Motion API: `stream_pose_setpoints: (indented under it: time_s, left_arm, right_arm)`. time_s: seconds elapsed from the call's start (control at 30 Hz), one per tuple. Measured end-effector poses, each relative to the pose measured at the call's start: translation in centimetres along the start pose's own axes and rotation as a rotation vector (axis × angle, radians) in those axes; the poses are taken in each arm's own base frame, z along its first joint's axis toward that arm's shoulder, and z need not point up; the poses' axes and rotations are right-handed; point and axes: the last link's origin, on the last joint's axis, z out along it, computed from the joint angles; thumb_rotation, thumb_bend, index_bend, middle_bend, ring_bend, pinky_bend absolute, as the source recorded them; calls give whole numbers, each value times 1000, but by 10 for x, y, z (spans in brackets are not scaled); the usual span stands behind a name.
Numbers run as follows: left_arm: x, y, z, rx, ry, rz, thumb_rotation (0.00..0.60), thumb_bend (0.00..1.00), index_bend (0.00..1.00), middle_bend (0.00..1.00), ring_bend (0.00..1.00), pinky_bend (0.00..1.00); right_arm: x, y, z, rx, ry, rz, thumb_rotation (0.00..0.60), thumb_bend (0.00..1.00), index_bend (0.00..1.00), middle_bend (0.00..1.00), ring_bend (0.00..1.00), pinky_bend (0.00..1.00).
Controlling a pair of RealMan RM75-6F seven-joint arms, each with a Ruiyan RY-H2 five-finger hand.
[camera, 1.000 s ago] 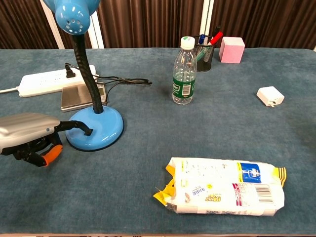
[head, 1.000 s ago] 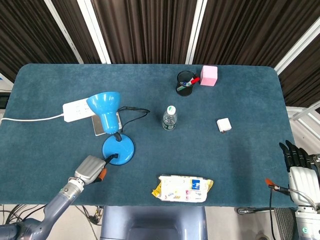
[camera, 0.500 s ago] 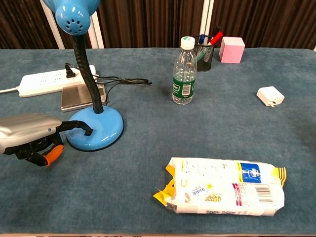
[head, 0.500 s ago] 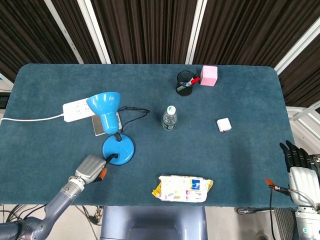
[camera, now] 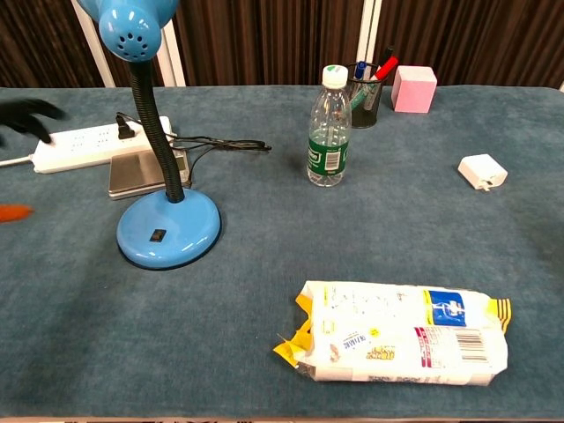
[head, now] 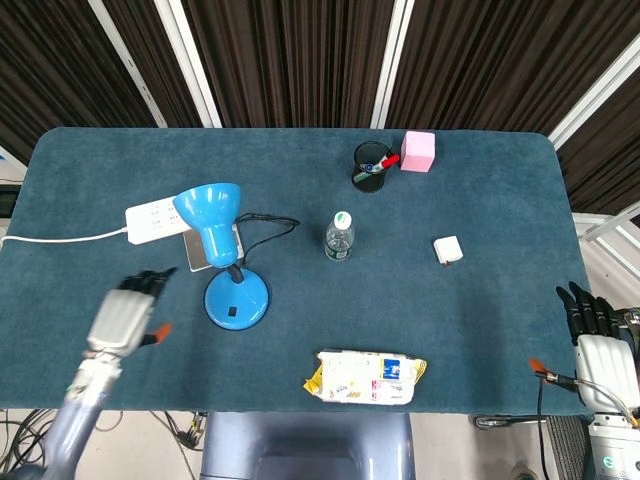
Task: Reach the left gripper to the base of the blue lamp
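The blue lamp stands at the table's left, its round base (head: 236,300) (camera: 167,231) on the cloth, with a black gooseneck and its blue shade (head: 208,208) tipped up. My left hand (head: 125,315) hovers left of the base, well apart from it, with its dark fingers stretched toward the far side and nothing in it. The chest view catches only its blurred fingers (camera: 26,115) at the left edge. My right hand (head: 597,345) hangs off the table's right edge with its fingers extended, holding nothing.
A white power strip (head: 155,222) and a silver flat box (head: 205,250) lie behind the lamp, with its cord trailing right. A water bottle (head: 339,236), a pen cup (head: 371,165), a pink cube (head: 418,151), a white adapter (head: 448,249) and a snack packet (head: 365,376) are on the table.
My left hand, which had a fingertip on the lamp base's black switch, has pulled away to the left and risen, its fingers now spread. The lamp and right hand are unmoved.
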Motion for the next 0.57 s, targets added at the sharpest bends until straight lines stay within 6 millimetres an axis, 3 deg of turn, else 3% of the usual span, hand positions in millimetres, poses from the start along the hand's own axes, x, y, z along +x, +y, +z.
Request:
stream_pose_setpoints:
  time_s: [0.17, 0.3, 0.57]
  left_arm:
    - [15, -32, -35, 80, -24, -51, 600, 112, 89, 79, 0, 50]
    - [24, -52, -53, 112, -20, -147, 600, 113, 82, 71, 0, 34]
    - [39, -80, -68, 136, 62, -159, 600, 113, 82, 71, 0, 29]
  right_arm:
    - [-2, -2, 0, 7, -6, -4, 600, 109, 7, 18, 38, 0]
    - [-3, -2, 1, 10, -3, -6, 600, 110, 7, 18, 38, 0]
    - [-5, -4, 0, 21, -12, -8, 600, 110, 7, 18, 37, 0]
